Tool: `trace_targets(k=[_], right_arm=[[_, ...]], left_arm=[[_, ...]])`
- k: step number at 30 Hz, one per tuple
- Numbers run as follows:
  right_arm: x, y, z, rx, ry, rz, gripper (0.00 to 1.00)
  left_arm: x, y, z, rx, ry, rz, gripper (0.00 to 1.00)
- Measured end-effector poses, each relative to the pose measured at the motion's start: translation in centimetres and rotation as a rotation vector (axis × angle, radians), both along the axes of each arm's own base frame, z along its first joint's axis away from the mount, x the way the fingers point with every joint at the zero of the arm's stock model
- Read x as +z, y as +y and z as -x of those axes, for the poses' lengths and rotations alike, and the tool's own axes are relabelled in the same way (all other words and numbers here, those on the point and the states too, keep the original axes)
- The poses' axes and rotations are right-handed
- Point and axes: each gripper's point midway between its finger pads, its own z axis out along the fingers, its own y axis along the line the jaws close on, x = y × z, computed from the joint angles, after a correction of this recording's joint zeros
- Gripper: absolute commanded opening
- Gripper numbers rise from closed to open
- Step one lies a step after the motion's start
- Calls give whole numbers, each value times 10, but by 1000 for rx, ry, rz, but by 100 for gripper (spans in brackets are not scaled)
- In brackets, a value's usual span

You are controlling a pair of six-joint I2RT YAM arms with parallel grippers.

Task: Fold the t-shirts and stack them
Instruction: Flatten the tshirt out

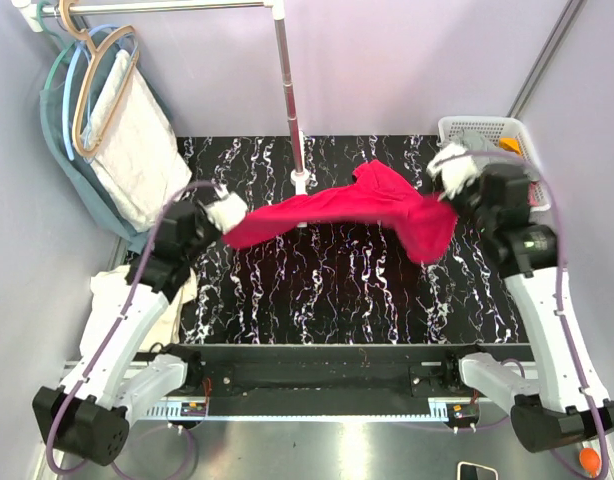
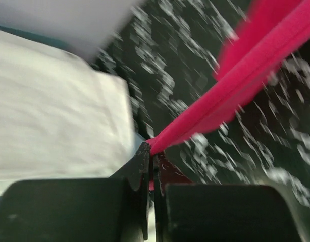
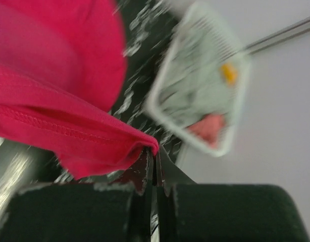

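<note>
A red t-shirt (image 1: 357, 212) hangs stretched in the air above the black marbled table (image 1: 317, 300), held at both ends. My left gripper (image 1: 227, 212) is shut on its left end; in the left wrist view the red cloth (image 2: 236, 85) runs out from between the closed fingers (image 2: 141, 166). My right gripper (image 1: 449, 168) is shut on its right edge; in the right wrist view the hemmed red cloth (image 3: 69, 101) leaves the closed fingers (image 3: 145, 171). A loose part of the shirt droops below the right gripper.
A white basket (image 1: 487, 135) with clothes stands at the back right and also shows in the right wrist view (image 3: 200, 96). A pole (image 1: 290, 90) stands at the back centre. A whitish garment (image 1: 137, 140) hangs on hangers at the left. White cloth (image 1: 112, 295) lies off the left edge.
</note>
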Motion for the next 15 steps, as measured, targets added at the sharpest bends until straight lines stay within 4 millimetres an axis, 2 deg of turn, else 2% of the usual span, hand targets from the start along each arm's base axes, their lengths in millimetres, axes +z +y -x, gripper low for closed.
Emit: trace_targets(k=[2, 3, 4, 5, 7, 10, 15], right_arm=[[-68, 5, 18, 25, 188, -16, 0], [-94, 8, 29, 35, 272, -28, 0], [-114, 10, 39, 45, 337, -43, 0], [-125, 12, 47, 57, 376, -54, 0], [-138, 17, 67, 83, 430, -84, 0], [-138, 25, 87, 130, 434, -127, 0], [-147, 37, 108, 195, 498, -173, 0]], left_arm=[[-47, -3, 19, -53, 144, -52, 0], [-64, -4, 30, -77, 208, -73, 0], [-74, -6, 38, -98, 252, -83, 0], [-83, -8, 48, -128, 304, -91, 0], [-92, -14, 64, -181, 368, -99, 0], [-98, -22, 84, -248, 452, -102, 0], [-106, -41, 104, -347, 598, -142, 0]])
